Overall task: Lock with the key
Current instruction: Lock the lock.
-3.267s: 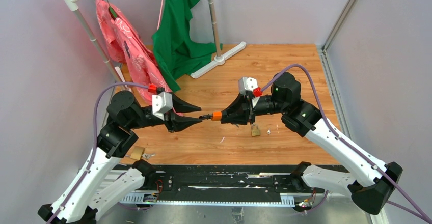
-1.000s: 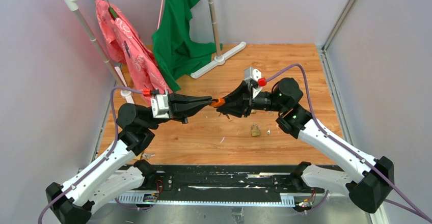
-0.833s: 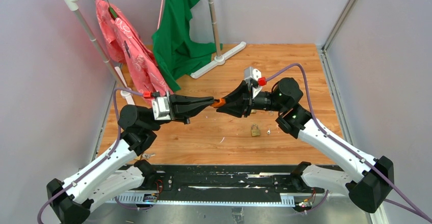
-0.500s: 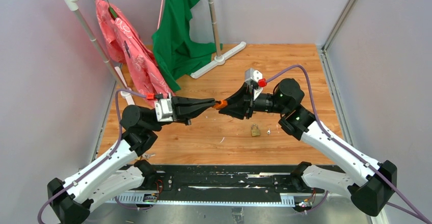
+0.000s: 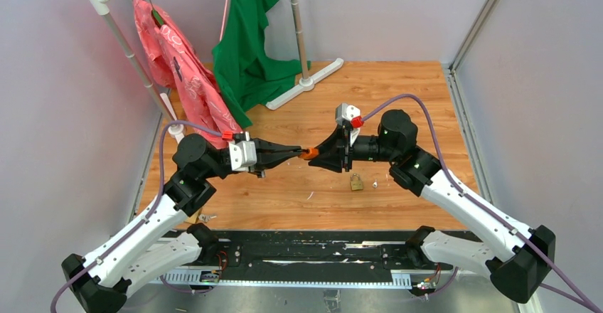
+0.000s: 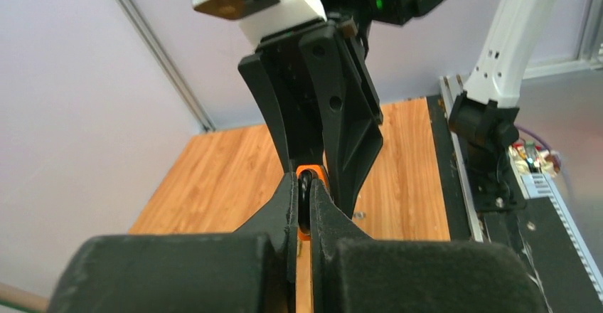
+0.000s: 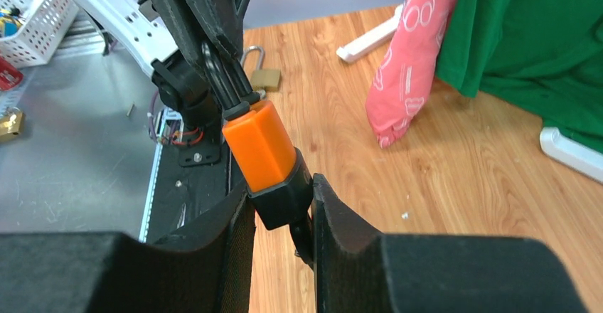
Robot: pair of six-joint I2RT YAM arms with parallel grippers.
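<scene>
The right gripper (image 5: 313,154) is clamping the black base of a small orange-and-black block-shaped lock (image 7: 267,158) between its two padded fingers (image 7: 213,235), held above the wooden tabletop (image 5: 398,85) near its centre. The left gripper (image 5: 302,151) is meeting it tip to tip, its jaws pressed nearly together on a thin dark metal ring or loop (image 6: 304,199) at the orange end of that lock; whether this loop is the shackle or a key ring cannot be told. The overhead view is showing only an orange speck between the two gripper tips, while the right wrist view is revealing the lock's orange upper part, black lower part and the left fingertips (image 7: 224,78) pinching at its top. The left wrist view is showing the ring edge-on between the closed fingers, with a sliver of orange behind and the right gripper's black fingers (image 6: 341,114) facing it. A brass padlock (image 5: 356,182) is lying on the wood just below the right gripper in the overhead view; a second brass padlock (image 7: 264,76) with its shackle raised is appearing on the wooden tabletop in the right wrist view. A pink patterned garment (image 5: 186,71) and a green garment (image 5: 245,50) are hanging from a white clothes rack (image 5: 117,32) at the far left.
</scene>
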